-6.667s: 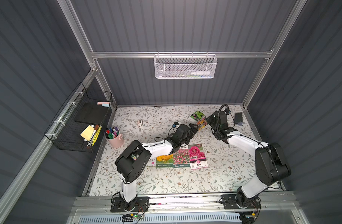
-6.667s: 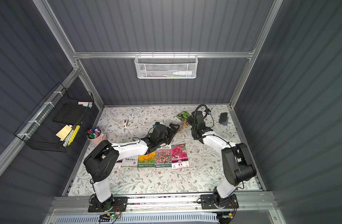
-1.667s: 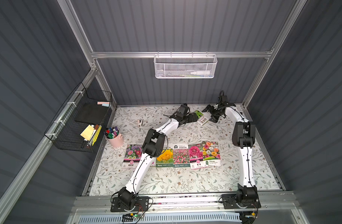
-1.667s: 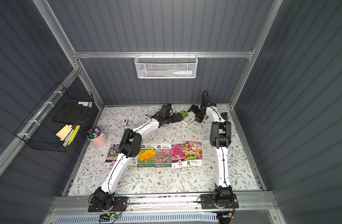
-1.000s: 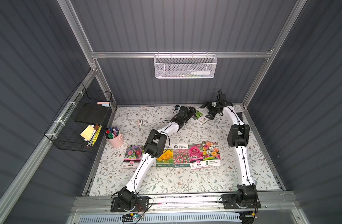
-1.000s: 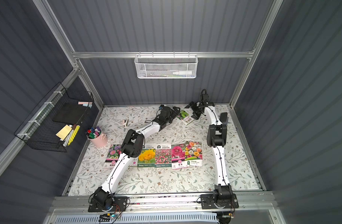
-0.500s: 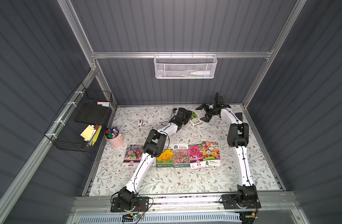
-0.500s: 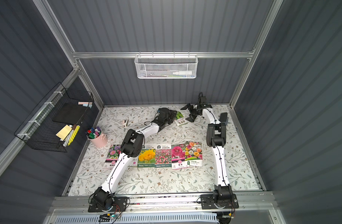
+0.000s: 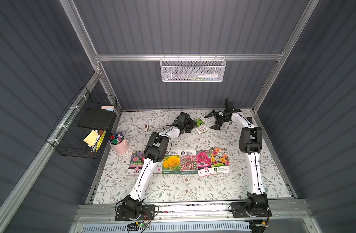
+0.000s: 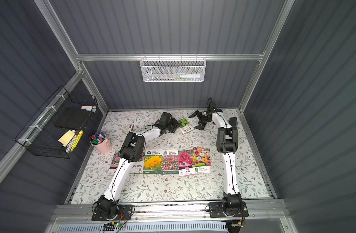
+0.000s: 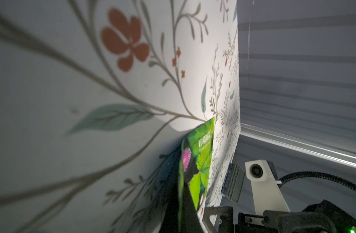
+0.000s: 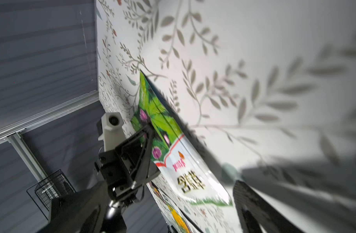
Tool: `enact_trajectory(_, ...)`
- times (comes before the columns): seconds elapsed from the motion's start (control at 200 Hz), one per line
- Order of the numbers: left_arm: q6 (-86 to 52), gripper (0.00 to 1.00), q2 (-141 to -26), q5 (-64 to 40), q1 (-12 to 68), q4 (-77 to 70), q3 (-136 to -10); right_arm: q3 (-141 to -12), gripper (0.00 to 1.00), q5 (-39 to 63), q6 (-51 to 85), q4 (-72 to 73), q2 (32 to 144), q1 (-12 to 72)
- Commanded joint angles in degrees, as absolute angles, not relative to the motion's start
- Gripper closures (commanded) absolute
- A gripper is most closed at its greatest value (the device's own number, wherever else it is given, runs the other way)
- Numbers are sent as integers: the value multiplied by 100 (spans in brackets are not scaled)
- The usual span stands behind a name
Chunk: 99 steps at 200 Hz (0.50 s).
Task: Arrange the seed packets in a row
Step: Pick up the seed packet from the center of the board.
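Note:
Several seed packets lie side by side in a row mid-table: purple-mixed [image 9: 135, 161], yellow [image 9: 171, 162], pink [image 9: 188, 162], magenta [image 9: 203, 162] and multicolour [image 9: 220, 160]; my left arm covers part of one more. At the back lies a green-leaved seed packet [image 9: 201, 126] [image 10: 185, 125] [image 12: 173, 145]. My left gripper [image 9: 190, 126] [image 10: 174, 126] [image 11: 180, 209] is shut on that packet's [image 11: 197, 161] edge. My right gripper [image 9: 213, 121] [image 10: 197, 120] stands open just right of it, touching nothing; one finger [image 12: 251, 203] shows beside the packet.
A pink cup of markers [image 9: 118, 144] stands at the table's left edge under a black wire basket [image 9: 82, 129]. A white mesh basket [image 9: 193, 69] hangs on the back wall. A dark slab [image 9: 248, 120] lies back right, a small clip [image 9: 145, 127] back left.
My left gripper has closed on the green-leaved packet's edge. The packet has shifted a little to the left. My right gripper has opened and has drawn slightly away from it.

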State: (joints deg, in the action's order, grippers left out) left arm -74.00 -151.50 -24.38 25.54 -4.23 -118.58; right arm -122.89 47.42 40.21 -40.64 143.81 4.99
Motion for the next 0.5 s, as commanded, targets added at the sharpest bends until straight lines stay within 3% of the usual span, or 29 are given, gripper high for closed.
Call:
enact_trajectory(0.0,-7388,100,-15292,-3370,2477,390,-11664,-11356,1,4487,3536,-4051,13354,430)
enact_trajectory(0.155,-7664,100,-14950,-4041,2477,-607,-11339,-9730,1,4394,3380,-3476,12078,413)
enact_trajectory(0.305,-8456,100,-14724,-4118,2478,-2515,-10791,-8422,1,4629,3426,-2979,11246,409)
enact_trajectory(0.49,-8292,100,-14116,-4276,2500,-2634,-9885,-7215,1,4773,3495,-2472,10671,404)
